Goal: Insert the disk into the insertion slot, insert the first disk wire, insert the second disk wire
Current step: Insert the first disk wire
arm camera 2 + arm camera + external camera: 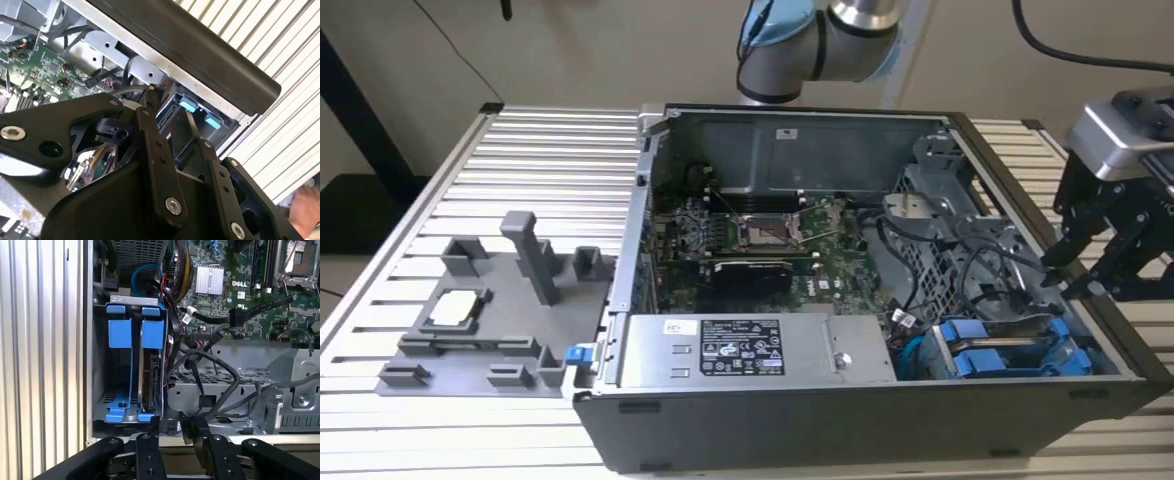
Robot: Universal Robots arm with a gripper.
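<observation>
The disk stands on edge in its blue carrier inside the insertion slot, the drive bay at the case corner. The blue carriers show in the exterior view too. My gripper hovers just outside the case wall by that bay. A black wire connector sits by one of its fingertips, which are part open. A grey-black wire arcs from the board to the fingertip. In the exterior view the gripper hangs over the case's right wall.
Loose black cables loop beside the bay over a perforated metal cage. The power-supply box lies along the front and the motherboard behind it. A grey fixture stands on the slatted table. A hand shows nearby.
</observation>
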